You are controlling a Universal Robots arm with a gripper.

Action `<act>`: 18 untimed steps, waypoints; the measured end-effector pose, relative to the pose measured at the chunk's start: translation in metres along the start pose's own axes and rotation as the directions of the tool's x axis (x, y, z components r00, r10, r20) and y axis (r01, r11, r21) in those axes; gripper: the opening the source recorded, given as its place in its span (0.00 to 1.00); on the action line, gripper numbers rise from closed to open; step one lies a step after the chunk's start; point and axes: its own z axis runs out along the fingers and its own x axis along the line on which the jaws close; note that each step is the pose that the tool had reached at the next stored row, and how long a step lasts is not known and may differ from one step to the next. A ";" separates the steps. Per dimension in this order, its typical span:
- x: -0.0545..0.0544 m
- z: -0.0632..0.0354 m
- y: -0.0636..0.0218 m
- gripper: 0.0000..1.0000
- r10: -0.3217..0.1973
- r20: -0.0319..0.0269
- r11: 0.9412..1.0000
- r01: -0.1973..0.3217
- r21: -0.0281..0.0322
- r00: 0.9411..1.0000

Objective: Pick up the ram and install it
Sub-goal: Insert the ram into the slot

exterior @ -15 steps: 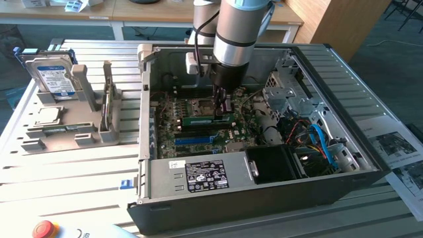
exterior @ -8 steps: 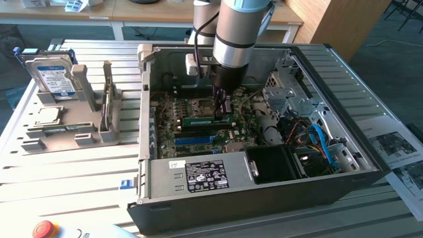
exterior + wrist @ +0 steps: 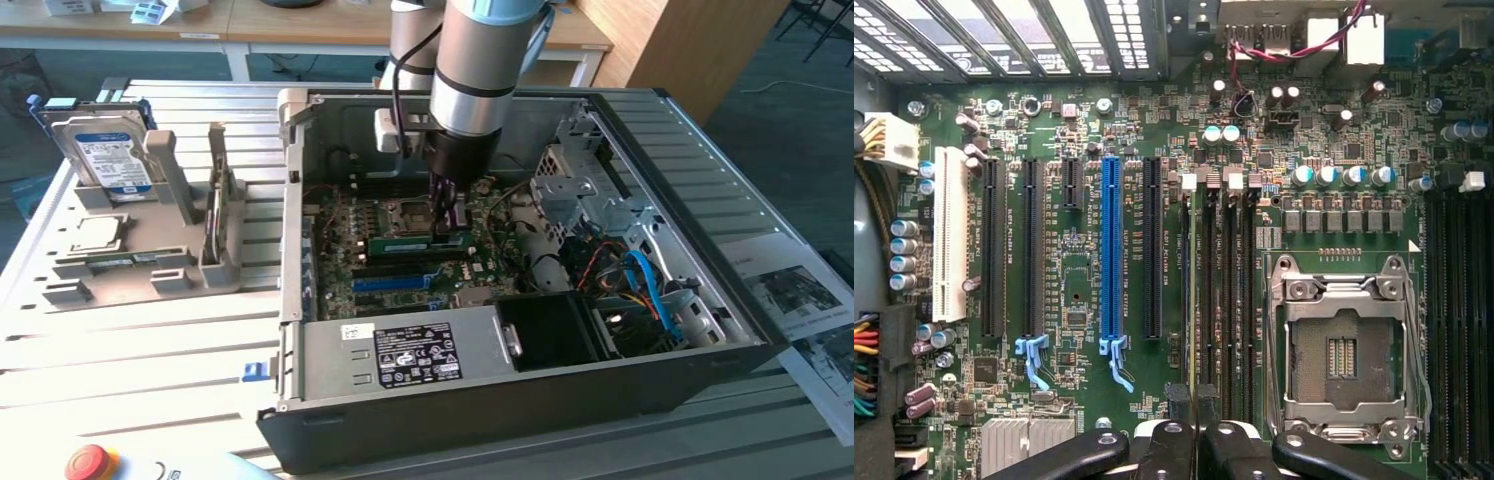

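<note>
Gripper (image 3: 449, 218) clamping together on ram (image 3: 400, 243), holding it edge-on at memory slots (image 3: 1212, 300) beside CPU socket (image 3: 1341, 350). Risk: stick tilting in grip, missing slot, then jamming or seating at one end only.

Hard drive (image 3: 104, 150) upright in grey holder (image 3: 163, 165) — red button (image 3: 90, 462) apart.

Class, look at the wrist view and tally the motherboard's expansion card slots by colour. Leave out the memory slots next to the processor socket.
White slot: 1
Blue slot: 1
Black slots: 4, one of them short
Total: 6
</note>
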 end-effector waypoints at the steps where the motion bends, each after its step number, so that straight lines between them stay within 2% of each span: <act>1: 0.000 0.0000 0.0000 0.12 -0.001 0.000 1.000 0.001 0.000 1.000; 18: 0.000 0.0024 0.0018 0.12 -0.009 0.000 1.000 0.009 0.001 1.000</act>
